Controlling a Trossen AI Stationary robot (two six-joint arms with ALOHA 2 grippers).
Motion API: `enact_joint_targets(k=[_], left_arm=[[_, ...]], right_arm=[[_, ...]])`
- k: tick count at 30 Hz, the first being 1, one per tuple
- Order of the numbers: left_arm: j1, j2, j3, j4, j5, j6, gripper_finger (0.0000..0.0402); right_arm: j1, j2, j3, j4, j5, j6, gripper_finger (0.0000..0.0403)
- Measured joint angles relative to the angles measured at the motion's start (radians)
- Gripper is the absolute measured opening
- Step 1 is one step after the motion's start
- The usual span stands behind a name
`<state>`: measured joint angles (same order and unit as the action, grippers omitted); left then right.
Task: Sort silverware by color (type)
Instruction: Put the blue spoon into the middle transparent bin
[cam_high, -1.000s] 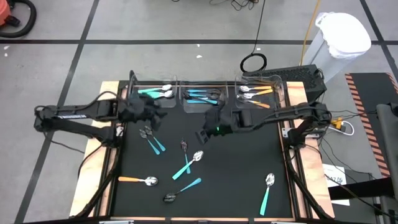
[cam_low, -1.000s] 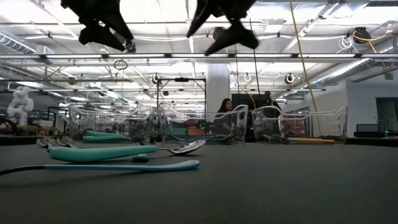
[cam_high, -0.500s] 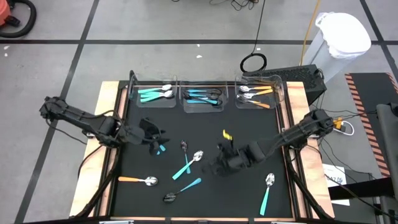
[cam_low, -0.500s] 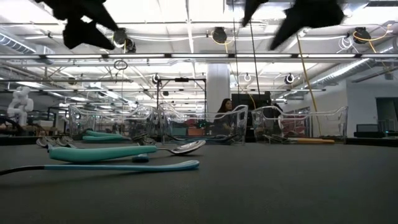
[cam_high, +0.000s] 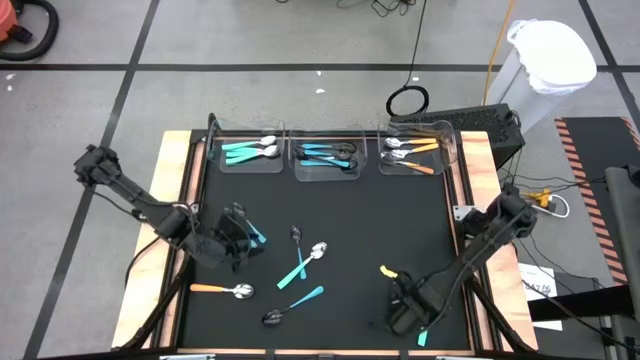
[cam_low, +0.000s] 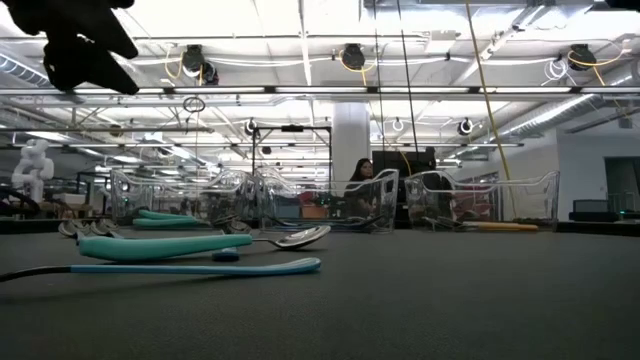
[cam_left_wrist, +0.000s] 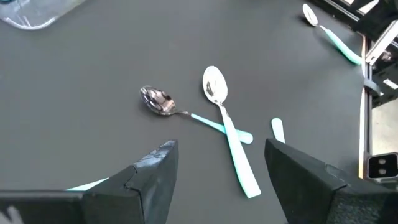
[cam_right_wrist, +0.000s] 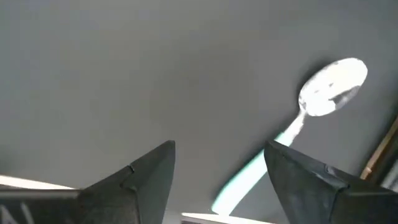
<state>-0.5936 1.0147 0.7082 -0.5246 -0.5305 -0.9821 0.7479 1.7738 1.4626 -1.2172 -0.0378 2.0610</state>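
Three far bins (cam_high: 320, 158) hold sorted silverware; about seven pieces lie loose on the mat. Left gripper (cam_left_wrist: 217, 177) and right gripper (cam_right_wrist: 217, 174) both spread wide, empty, right above a teal spoon (cam_right_wrist: 311, 118)

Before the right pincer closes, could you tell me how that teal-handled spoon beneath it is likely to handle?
The teal-handled spoon lies flat, so the open right pincer must probably pinch low. Its thin handle looks light and stiff. The polished bowl may be slippery, so gripping the handle seems safer.
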Motion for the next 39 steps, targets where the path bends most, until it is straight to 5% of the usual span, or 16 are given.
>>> enact_joint_targets(k=[17,21,25,31,39], left_arm=[[-0.031,0.079,0.0,-0.007,-0.009,-0.008,0.0239],[-0.031,0.078,0.0,-0.01,0.031,-0.008,0.0239],[-0.031,0.077,0.0,-0.03,0.133,-0.032,0.0239],[-0.038,0.077,0.0,-0.109,0.158,-0.058,0.0239],[-0.035,0.077,0.0,-0.113,0.123,-0.164,0.0239]], right_arm=[[0.123,0.011,-0.292,0.404,-0.159,0.179,0.0242],[0.117,-0.007,-0.292,0.439,-0.093,0.141,0.0242],[0.076,-0.021,-0.291,0.552,0.098,0.088,0.0242],[-0.048,-0.019,-0.291,0.71,0.349,-0.263,0.0242],[-0.317,-0.018,-0.291,0.874,0.354,-0.678,0.0242]])
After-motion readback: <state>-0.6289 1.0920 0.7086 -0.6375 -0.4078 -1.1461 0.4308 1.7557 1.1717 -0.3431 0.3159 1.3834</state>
